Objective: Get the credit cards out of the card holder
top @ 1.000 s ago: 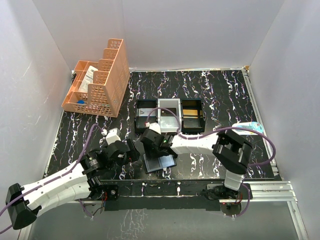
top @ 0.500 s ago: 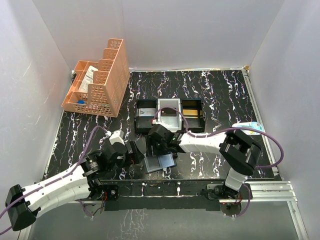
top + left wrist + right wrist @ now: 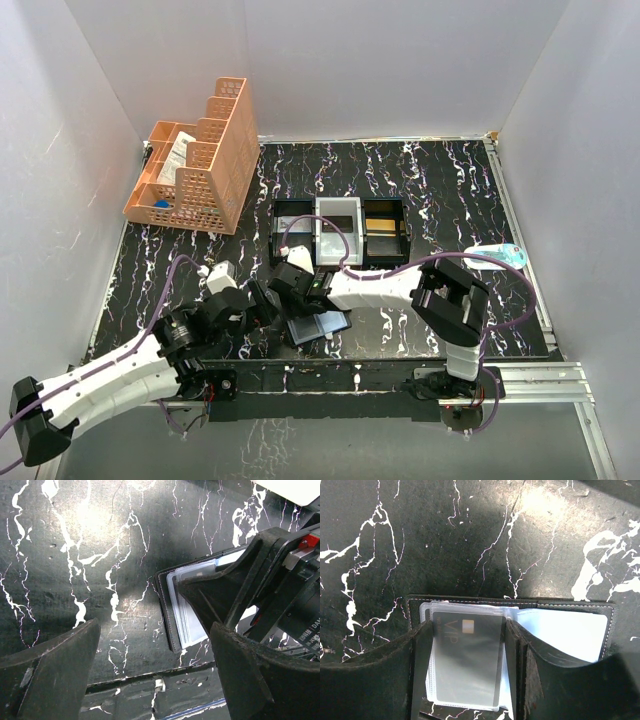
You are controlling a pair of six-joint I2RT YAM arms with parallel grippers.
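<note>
Grey card (image 3: pixel 465 665) seemingly within right hand (image 3: pixel 466 626)

The card holder (image 3: pixel 322 327) lies on the table (image 3: pixel 440 190) near the front edge. The three-compartment tray (image 3: pixel 276 232) sits directly behind it. The basket (image 3: pixel 215 185) stands at the rear left corner.

1 card holder (image 3: pixel 560 625), 1 VIP card (image 3: pixel 465 660) visible inside. 1 three-compartment tray (image 3: pixel 273 236), 1 orange basket (image 3: pixel 216 172), 1 pale-blue obj (image 3: pixel 497 254). 2 grippers: left gripper (image 3: pixel 155 630), right gripper (image 3: pixel 466 630).
</note>
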